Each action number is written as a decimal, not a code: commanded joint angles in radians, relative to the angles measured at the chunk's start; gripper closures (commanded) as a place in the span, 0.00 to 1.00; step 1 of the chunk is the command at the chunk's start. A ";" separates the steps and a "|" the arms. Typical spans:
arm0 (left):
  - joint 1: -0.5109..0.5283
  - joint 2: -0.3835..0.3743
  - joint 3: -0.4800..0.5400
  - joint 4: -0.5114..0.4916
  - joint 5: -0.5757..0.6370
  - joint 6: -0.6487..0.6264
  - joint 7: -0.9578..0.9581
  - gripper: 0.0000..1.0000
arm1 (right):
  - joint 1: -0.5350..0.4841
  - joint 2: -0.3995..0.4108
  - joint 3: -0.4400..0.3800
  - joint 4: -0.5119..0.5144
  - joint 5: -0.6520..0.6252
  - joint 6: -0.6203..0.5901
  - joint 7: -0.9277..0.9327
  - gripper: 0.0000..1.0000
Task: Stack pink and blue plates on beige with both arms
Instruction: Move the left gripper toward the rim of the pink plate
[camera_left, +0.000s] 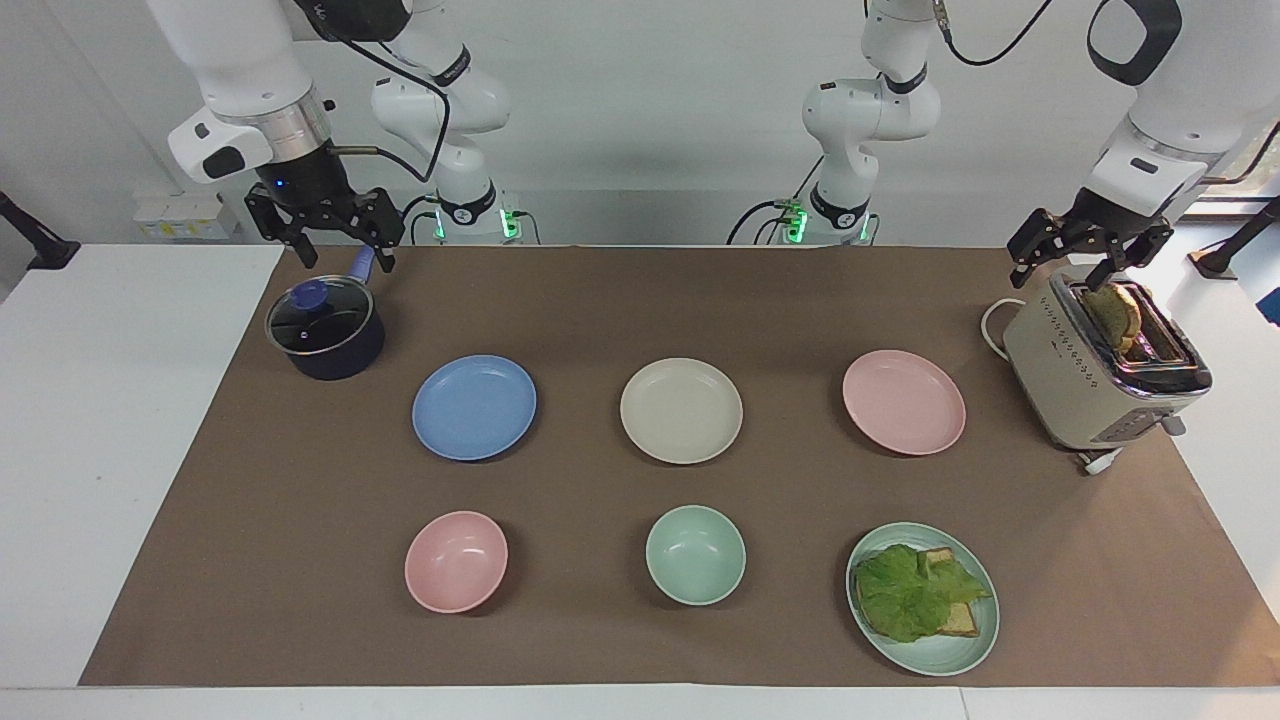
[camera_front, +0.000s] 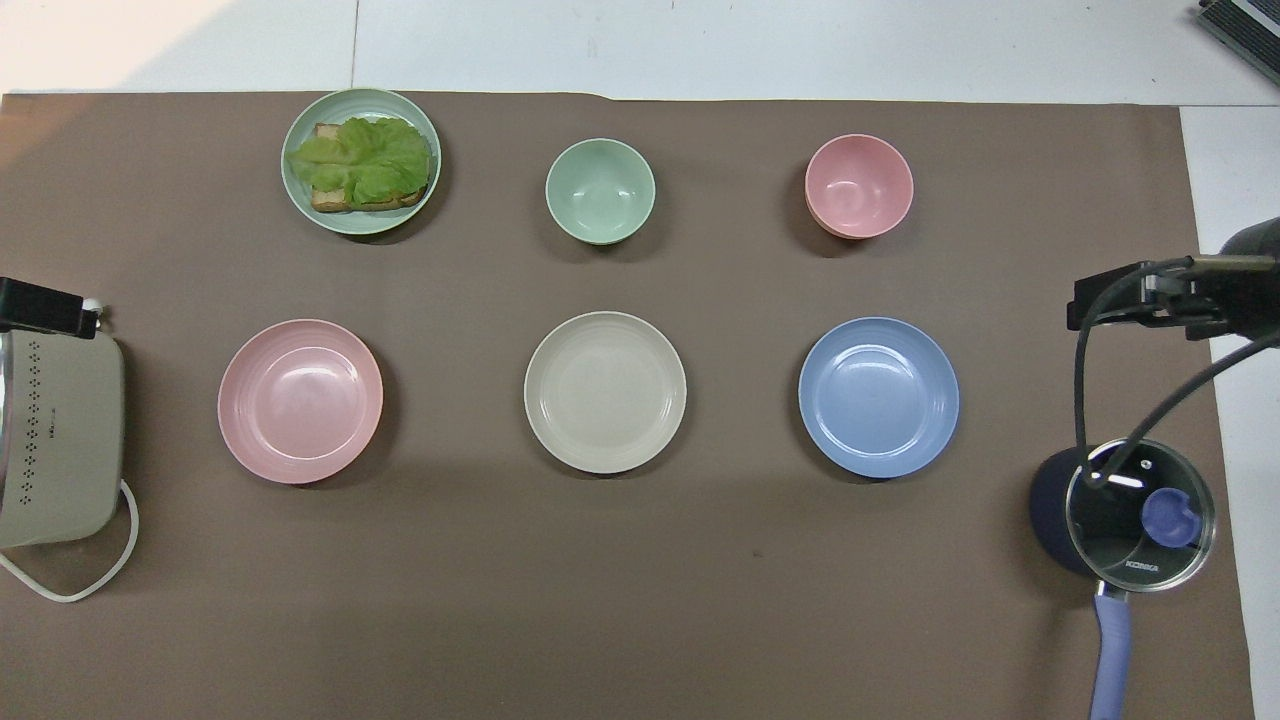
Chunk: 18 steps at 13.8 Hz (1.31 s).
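Three equal plates lie in a row on the brown mat. The beige plate (camera_left: 681, 410) (camera_front: 605, 391) is in the middle. The blue plate (camera_left: 474, 407) (camera_front: 878, 397) lies toward the right arm's end and the pink plate (camera_left: 904, 401) (camera_front: 300, 401) toward the left arm's end. All three are bare and apart from each other. My right gripper (camera_left: 344, 258) (camera_front: 1150, 295) hangs open high over the pot's end of the mat, holding nothing. My left gripper (camera_left: 1085, 270) (camera_front: 40, 305) hangs open over the toaster, also holding nothing.
A dark pot with a glass lid (camera_left: 325, 328) (camera_front: 1140, 520) stands at the right arm's end, a toaster (camera_left: 1100, 370) (camera_front: 55, 440) holding toast at the left arm's end. Farther from the robots sit a pink bowl (camera_left: 456, 560), a mint bowl (camera_left: 695, 554) and a green plate (camera_left: 960, 655) with bread and lettuce.
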 joint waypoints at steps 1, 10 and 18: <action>-0.002 -0.020 0.000 -0.025 0.022 -0.007 -0.010 0.00 | 0.005 -0.014 0.003 -0.007 -0.027 -0.011 0.002 0.00; -0.002 -0.020 0.000 -0.145 0.022 0.065 -0.007 0.00 | 0.003 -0.014 -0.004 -0.010 -0.015 -0.008 0.016 0.00; 0.020 0.006 0.002 -0.394 0.020 0.338 -0.044 0.00 | 0.000 -0.014 -0.007 -0.013 -0.012 0.009 0.025 0.00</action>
